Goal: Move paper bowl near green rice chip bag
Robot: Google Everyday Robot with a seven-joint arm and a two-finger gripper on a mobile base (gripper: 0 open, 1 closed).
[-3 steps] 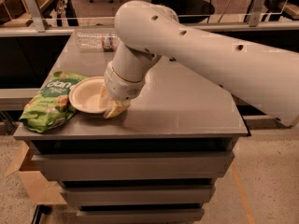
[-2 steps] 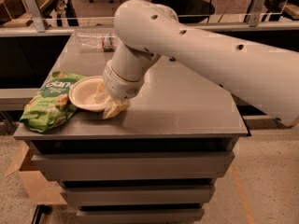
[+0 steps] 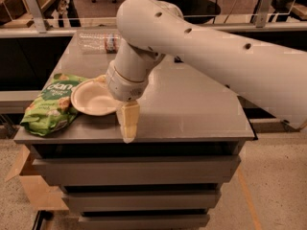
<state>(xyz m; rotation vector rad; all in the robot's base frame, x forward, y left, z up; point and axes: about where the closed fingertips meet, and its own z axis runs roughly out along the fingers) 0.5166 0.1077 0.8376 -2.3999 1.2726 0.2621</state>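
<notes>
The paper bowl (image 3: 92, 98) sits upright on the grey cabinet top (image 3: 192, 104) near its front left. Its left rim touches the green rice chip bag (image 3: 52, 104), which lies crinkled at the front left corner. My gripper (image 3: 123, 115) hangs from the big white arm (image 3: 206, 47) at the bowl's right rim and is open. One tan finger (image 3: 128, 122) points down past the front edge, just right of the bowl. The tip of the other finger shows behind the bowl's back rim.
A clear plastic bottle (image 3: 98, 40) lies at the back left of the top. Drawers sit below the front edge. A cardboard box (image 3: 29, 186) stands on the floor at the left. A railing runs behind the cabinet.
The gripper has opened wider at the bowl's right rim. The bowl and the bag have stayed in place.
</notes>
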